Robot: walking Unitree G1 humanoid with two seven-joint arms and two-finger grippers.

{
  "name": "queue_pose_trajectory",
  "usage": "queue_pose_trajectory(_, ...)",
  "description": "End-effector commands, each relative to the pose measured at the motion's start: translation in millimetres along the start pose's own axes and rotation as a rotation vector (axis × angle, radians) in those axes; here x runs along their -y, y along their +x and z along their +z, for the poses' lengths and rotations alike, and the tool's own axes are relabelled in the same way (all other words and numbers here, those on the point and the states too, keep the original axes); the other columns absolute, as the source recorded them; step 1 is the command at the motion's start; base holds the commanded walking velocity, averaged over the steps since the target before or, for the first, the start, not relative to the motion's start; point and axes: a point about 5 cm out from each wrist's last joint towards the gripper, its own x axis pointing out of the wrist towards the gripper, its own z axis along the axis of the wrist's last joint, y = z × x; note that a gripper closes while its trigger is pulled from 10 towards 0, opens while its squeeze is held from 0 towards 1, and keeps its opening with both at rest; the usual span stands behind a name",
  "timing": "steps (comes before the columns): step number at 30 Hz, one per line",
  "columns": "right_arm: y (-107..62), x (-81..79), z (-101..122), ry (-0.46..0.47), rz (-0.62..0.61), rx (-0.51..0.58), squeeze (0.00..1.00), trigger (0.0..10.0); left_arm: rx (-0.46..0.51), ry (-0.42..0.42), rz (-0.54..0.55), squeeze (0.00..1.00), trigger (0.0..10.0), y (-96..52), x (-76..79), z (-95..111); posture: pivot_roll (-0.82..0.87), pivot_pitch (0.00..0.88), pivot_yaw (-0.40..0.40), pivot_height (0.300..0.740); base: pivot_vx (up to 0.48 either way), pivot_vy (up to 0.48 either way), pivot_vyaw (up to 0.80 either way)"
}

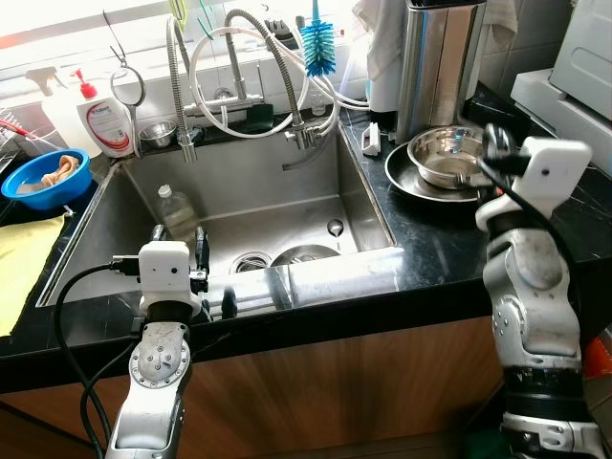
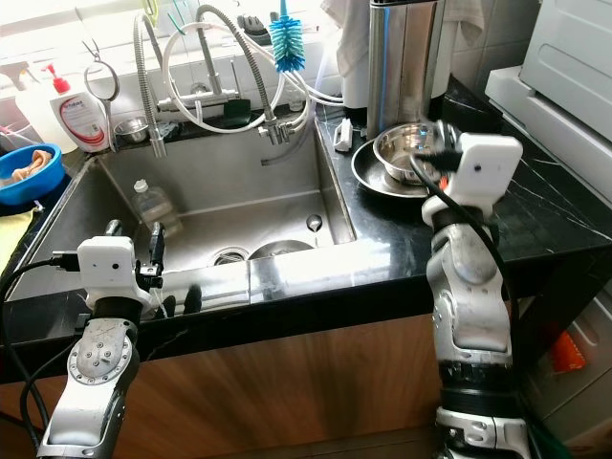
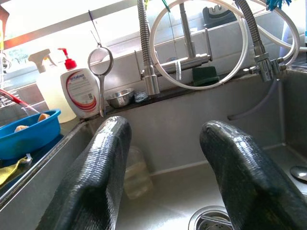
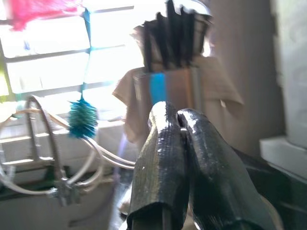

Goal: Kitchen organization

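Observation:
My left gripper (image 3: 163, 139) hovers over the front edge of the steel sink (image 1: 316, 182), its two fingers open with nothing between them. In the sink's left half, just ahead of it, lies a clear plastic bottle (image 1: 175, 210). A round steel piece (image 1: 304, 254) sits beside the drain (image 1: 251, 260). My right gripper (image 4: 178, 115) is raised above the black counter, fingers pressed together and holding nothing that I can see. Just below it a steel bowl (image 1: 445, 158) rests in a dark shallow pan (image 1: 406, 182).
Faucet hoses (image 1: 239, 76) and a blue bottle brush (image 1: 318, 48) hang behind the sink. A soap bottle (image 1: 107, 120), small steel bowl (image 1: 158, 134) and blue bowl (image 1: 43, 177) stand at the left, with a yellow cloth (image 1: 19, 268). A tall steel canister (image 1: 440, 67) stands behind the pan.

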Motion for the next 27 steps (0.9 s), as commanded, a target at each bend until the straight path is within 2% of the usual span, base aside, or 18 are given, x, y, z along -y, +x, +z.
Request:
queue_pose_trajectory(1, 4.5, -21.3, 4, -0.02, 0.132, 0.001, 0.0, 10.0, 0.019, 0.017, 0.014, 0.0, 10.0, 3.3, -3.4, 1, -0.21, 0.0, 0.132, 0.74, 0.0, 0.0, 0.0)
queue_pose_trajectory(3, 4.8, -25.1, 2, -0.033, 0.164, -0.014, 0.0, 10.0, 0.02, 0.016, 0.014, 0.0, 10.0, 3.5, -3.2, 2, -0.21, 0.0, 0.132, 0.74, 0.0, 0.0, 0.0)
queue_pose_trajectory(4, 4.7, -38.3, -6, -0.058, 0.279, -0.071, 0.0, 10.0, 0.022, 0.015, 0.014, 0.0, 10.0, 4.0, -2.8, 2, -0.21, 0.0, 0.13, 0.74, 0.0, 0.0, 0.0)
queue_pose_trajectory(5, 4.2, -43.1, -10, -0.072, 0.322, -0.094, 0.0, 10.0, 0.023, 0.015, 0.014, 0.0, 10.0, 4.1, -2.8, 2, -0.21, 0.0, 0.13, 0.74, 0.0, 0.0, 0.0)
queue_pose_trajectory(6, 1.5, -54.1, -19, -0.077, 0.429, -0.158, 0.0, 10.0, 0.025, 0.014, 0.015, 0.0, 10.0, 4.3, -2.5, 2, -0.21, 0.0, 0.128, 0.74, 0.0, 0.0, 0.0)
queue_pose_trajectory(12, -4.3, -67.4, -38, -0.093, 0.553, -0.25, 0.0, 10.0, 0.029, 0.012, 0.015, 0.0, 10.0, 4.6, -1.8, 2, -0.2, 0.0, 0.124, 0.74, 0.0, 0.0, 0.0)
queue_pose_trajectory(18, -7.9, -72.3, -56, -0.086, 0.568, -0.333, 0.0, 10.0, 0.033, 0.011, 0.017, 0.0, 10.0, 5.7, -1.6, 3, -0.2, 0.0, 0.122, 0.74, 0.0, 0.0, 0.0)
queue_pose_trajectory(24, -15.6, -67.6, -81, -0.088, 0.539, -0.462, 0.0, 10.0, 0.021, 0.01, 0.024, 0.0, 10.0, 3.8, -2.2, 1, -0.19, 0.0, 0.117, 0.74, 0.0, 0.0, 0.0)
queue_pose_trajectory(27, -17.3, -65.7, -86, -0.079, 0.528, -0.489, 0.0, 10.0, 0.02, 0.008, 0.023, 0.0, 10.0, 3.5, -1.2, 1, -0.19, 0.0, 0.115, 0.74, 0.0, 0.0, 0.0)
